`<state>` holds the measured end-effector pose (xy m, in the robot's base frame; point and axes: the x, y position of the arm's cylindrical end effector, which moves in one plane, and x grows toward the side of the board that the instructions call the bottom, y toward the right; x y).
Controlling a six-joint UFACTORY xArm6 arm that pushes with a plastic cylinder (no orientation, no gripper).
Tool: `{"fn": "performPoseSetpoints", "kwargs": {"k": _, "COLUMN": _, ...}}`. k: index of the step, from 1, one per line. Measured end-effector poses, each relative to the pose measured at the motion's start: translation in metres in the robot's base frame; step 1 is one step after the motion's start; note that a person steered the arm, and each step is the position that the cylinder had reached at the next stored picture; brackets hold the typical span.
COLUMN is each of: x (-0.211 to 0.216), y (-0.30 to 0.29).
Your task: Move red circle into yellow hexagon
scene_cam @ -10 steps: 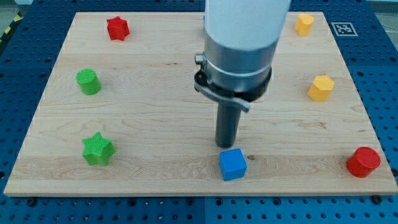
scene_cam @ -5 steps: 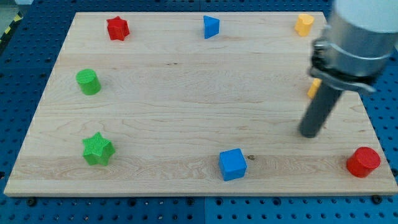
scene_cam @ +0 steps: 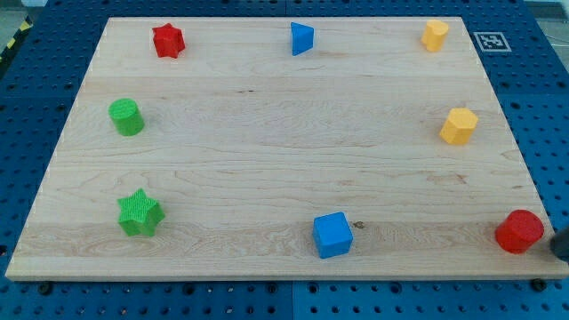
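Now at the view's right edge, my tip (scene_cam: pixel 560 250) just beside red circle (scene_cam: pixel 519 232); no pincer visible.

The red circle (scene_cam: pixel 519 231) is sitting upright on the board at the view's bottom right, near the edge. The yellow hexagon (scene_cam: pixel 459 125) is resting well apart from it, toward the view's top, along the right side.

Wooden board (scene_cam: pixel 267 133) on blue pegboard table (scene_cam: pixel 36 107). On board: red star (scene_cam: pixel 167 40), blue triangle (scene_cam: pixel 302 38), two yellow blocks (scene_cam: pixel 435 35) (scene_cam: pixel 459 125), green cylinder (scene_cam: pixel 126 116), green star (scene_cam: pixel 140 213), blue cube (scene_cam: pixel 332 235), red circle (scene_cam: pixel 519 231).
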<state>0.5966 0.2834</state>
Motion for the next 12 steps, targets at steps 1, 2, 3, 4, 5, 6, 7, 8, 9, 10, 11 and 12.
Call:
{"fn": "performPoseSetpoints", "kwargs": {"k": 1, "x": -0.053, "y": -0.026}}
{"fn": "performPoseSetpoints", "kwargs": {"k": 2, "x": -0.063, "y": -0.022}}
{"fn": "performPoseSetpoints", "kwargs": {"k": 3, "x": -0.04, "y": 0.014}}
{"fn": "performPoseSetpoints", "kwargs": {"k": 4, "x": 0.003, "y": 0.02}}
{"fn": "performPoseSetpoints", "kwargs": {"k": 5, "x": 0.021, "y": 0.008}}
{"fn": "performPoseSetpoints", "kwargs": {"k": 6, "x": 0.015, "y": -0.031}}
{"fn": "performPoseSetpoints", "kwargs": {"k": 7, "x": -0.021, "y": -0.039}}
{"fn": "performPoseSetpoints", "kwargs": {"k": 8, "x": -0.067, "y": -0.038}}
{"fn": "performPoseSetpoints", "kwargs": {"k": 9, "x": -0.056, "y": -0.038}}
{"fn": "performPoseSetpoints", "kwargs": {"k": 10, "x": -0.025, "y": -0.038}}
{"fn": "performPoseSetpoints", "kwargs": {"k": 11, "x": -0.011, "y": -0.046}}
{"fn": "performPoseSetpoints", "kwargs": {"k": 12, "x": -0.02, "y": -0.069}}
